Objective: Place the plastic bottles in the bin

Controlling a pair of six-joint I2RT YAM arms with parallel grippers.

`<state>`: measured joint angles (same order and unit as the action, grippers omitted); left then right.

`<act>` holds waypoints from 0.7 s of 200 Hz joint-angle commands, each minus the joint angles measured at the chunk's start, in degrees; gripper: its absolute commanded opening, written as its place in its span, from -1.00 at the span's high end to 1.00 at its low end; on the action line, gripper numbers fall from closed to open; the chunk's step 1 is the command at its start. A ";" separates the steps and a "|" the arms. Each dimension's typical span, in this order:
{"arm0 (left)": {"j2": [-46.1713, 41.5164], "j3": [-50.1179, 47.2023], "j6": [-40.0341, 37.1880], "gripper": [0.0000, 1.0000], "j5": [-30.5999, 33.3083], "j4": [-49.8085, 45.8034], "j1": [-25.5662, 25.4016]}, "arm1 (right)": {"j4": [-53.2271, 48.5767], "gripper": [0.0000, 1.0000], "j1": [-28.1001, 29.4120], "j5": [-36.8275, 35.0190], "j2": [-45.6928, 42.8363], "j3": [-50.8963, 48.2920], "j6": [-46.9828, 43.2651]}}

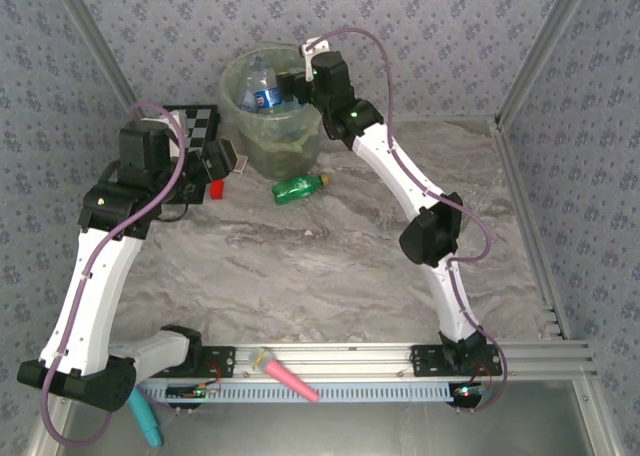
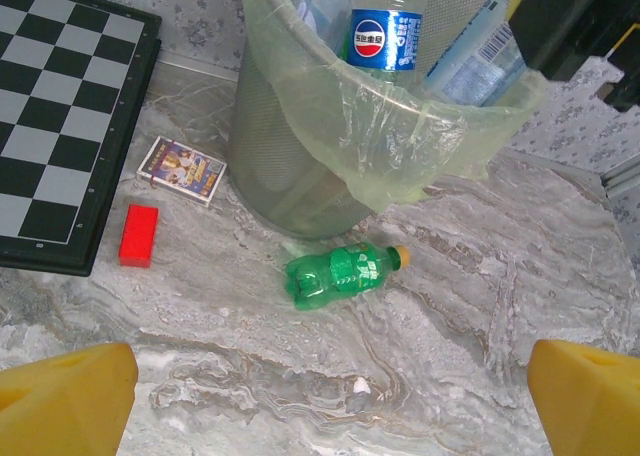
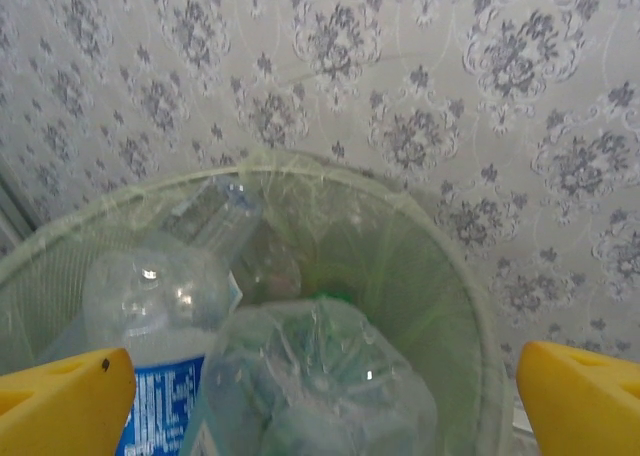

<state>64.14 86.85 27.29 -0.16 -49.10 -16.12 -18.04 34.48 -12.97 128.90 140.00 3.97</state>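
Right gripper (image 3: 320, 396) hangs released over the bottle-filled bin (image 2: 270, 146). Left gripper (image 2: 320, 401), also released, faces a green bottle (image 2: 340, 273) on the surface (image 2: 480, 306).

One bin (image 2: 270, 146), one loose green bottle (image 2: 340, 271), one chessboard (image 2: 60, 106), one red block (image 2: 139, 235).

In the left wrist view the chessboard (image 2: 60, 106) runs off the left edge, and the top edge cuts off the blue-labelled bottle (image 2: 385, 38) standing in the bin (image 2: 290, 166). The print on the small card box (image 2: 181, 170) is too small to read. In the right wrist view the clear bottles (image 3: 320, 376) are blurred, their lower parts cut by the bottom edge.
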 commanded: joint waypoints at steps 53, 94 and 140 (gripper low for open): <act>-0.44 -0.47 0.22 -0.99 -0.76 1.87 0.43 | -2.12 -0.99 -0.57 4.17 -10.28 -9.21 -2.56; -0.24 -0.33 0.22 -0.99 -0.89 1.91 0.56 | -5.51 -0.99 -1.69 1.11 -10.50 -9.73 -2.79; 0.02 0.03 0.31 -1.00 -1.12 1.76 0.56 | -7.00 -0.99 -3.88 0.67 -4.19 -3.86 -1.95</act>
<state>64.20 86.80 27.31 -0.60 -48.21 -16.08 -22.90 31.62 -10.79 120.77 131.68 2.07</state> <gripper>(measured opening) 0.997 0.994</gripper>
